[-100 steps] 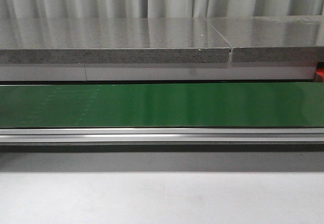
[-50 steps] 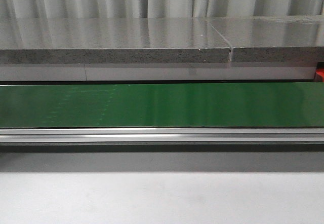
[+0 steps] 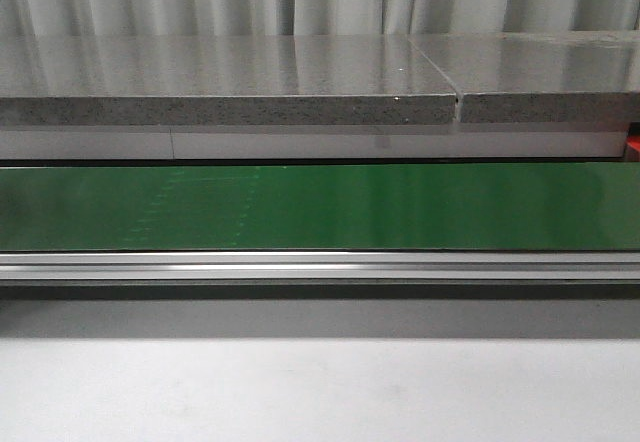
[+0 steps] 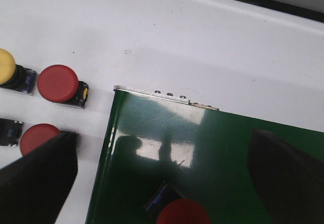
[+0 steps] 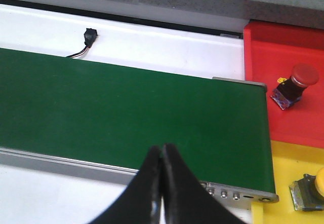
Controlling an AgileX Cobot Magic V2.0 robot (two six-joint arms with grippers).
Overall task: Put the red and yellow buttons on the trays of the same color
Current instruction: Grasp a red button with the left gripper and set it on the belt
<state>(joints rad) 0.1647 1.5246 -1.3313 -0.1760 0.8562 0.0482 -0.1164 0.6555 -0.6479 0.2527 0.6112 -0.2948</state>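
The front view shows only the bare green conveyor belt (image 3: pixel 320 207) running across the frame, with no arm and no button in it. Over at the belt's end, the right wrist view shows some sorting already done: one red button (image 5: pixel 293 84) sits on the red tray (image 5: pixel 263 57), and a yellow button (image 5: pixel 310 187) sits on the yellow tray (image 5: pixel 283 183) beside it, only partly in frame. The right gripper (image 5: pixel 162 155) hovers above the near edge of the belt with its fingers pressed together and nothing between them. At the other end there is clearly more to do. The left wrist view shows another red button (image 4: pixel 179 211) lying on the belt just below the left gripper (image 4: pixel 162 178), whose fingers are spread wide with nothing in them. On the white table (image 4: pixel 202 46) beside the belt, three more wait: a yellow button (image 4: pixel 10 69), a red one (image 4: pixel 59 84) next to it, and a further red one (image 4: pixel 35 138) partly hidden behind the left finger. A dark piece at the frame's edge may be yet another, too cropped to tell. So the job looks partway through, two placed and at least four left.
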